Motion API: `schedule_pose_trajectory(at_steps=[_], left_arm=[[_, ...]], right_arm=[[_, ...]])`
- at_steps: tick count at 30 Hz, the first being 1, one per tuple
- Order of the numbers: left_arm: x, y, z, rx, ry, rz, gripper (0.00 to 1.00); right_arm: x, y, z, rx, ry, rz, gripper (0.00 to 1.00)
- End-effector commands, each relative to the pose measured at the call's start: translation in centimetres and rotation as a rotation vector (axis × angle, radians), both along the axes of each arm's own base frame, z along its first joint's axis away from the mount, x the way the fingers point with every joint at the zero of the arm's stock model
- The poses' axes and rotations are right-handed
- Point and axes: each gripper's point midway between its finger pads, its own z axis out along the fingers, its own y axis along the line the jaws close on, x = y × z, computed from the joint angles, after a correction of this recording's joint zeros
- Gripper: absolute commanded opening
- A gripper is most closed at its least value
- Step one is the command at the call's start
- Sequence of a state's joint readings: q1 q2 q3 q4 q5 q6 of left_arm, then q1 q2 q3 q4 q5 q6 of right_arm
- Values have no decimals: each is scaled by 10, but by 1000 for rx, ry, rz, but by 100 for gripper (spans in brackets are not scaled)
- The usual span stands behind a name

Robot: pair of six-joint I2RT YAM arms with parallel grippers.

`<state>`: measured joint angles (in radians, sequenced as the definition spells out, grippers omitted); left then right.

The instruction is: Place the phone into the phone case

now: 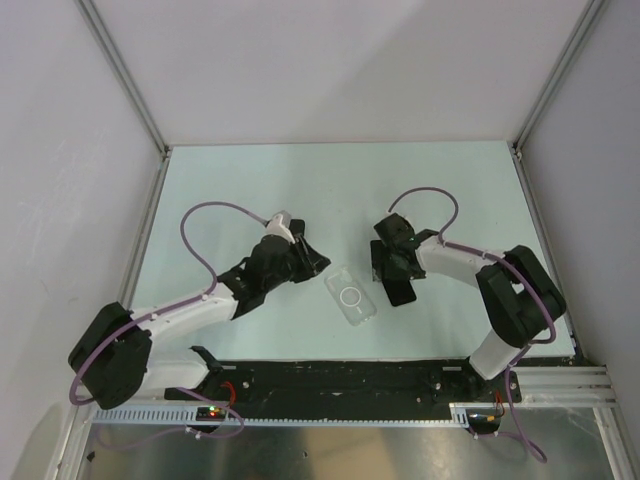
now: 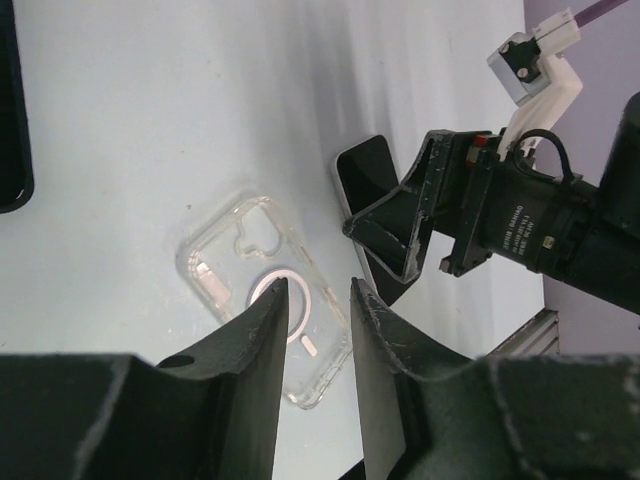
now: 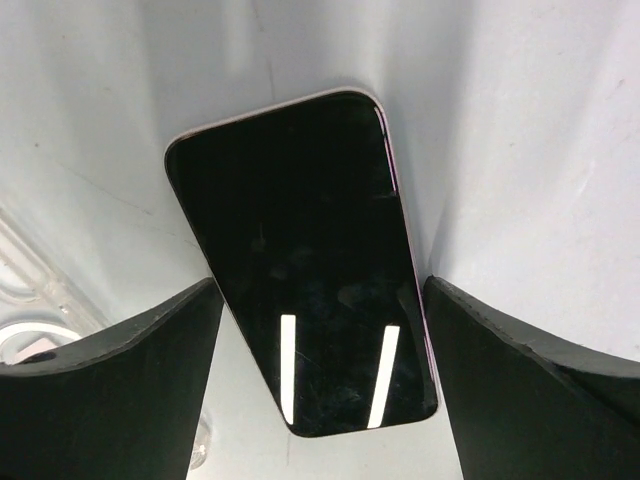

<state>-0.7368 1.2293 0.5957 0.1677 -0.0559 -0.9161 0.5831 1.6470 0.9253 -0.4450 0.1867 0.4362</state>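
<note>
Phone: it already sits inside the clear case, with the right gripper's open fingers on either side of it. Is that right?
No. The phone is not in the clear case; the case lies empty beside it, as the top external view shows. The right gripper's open fingers do stand on either side of the phone.

Two phones [image 3: 300, 240], folks, just the two. One clear phone case [image 1: 350, 296]. Two grippers on show: the left gripper [image 2: 318, 300] and the right gripper [image 3: 320, 330]. One pale table [image 1: 250, 180].
</note>
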Motion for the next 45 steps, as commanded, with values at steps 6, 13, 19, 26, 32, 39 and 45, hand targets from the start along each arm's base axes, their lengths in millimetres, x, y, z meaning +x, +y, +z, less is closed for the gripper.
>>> schedule_pose_trajectory(at_steps=[6, 13, 19, 26, 32, 39, 45], left_arm=[[1, 10, -6, -2, 17, 24, 36], [-1, 11, -25, 21, 65, 28, 36], [-6, 17, -48, 66, 108, 39, 35], [-20, 18, -66, 109, 128, 28, 34], [-30, 16, -84, 131, 161, 28, 33], [-30, 12, -91, 132, 176, 27, 32], [-29, 8, -97, 125, 192, 20, 31]], right_arm=[[-50, -1, -26, -109, 186, 35, 70], [-58, 6, -31, -86, 214, 71, 50], [-50, 9, -25, -10, 211, 66, 30], [-40, 19, -6, 104, 183, 84, 24], [-39, 27, 8, 162, 168, 110, 22], [-39, 31, 26, 170, 144, 125, 21], [-40, 43, 43, 163, 120, 151, 20]])
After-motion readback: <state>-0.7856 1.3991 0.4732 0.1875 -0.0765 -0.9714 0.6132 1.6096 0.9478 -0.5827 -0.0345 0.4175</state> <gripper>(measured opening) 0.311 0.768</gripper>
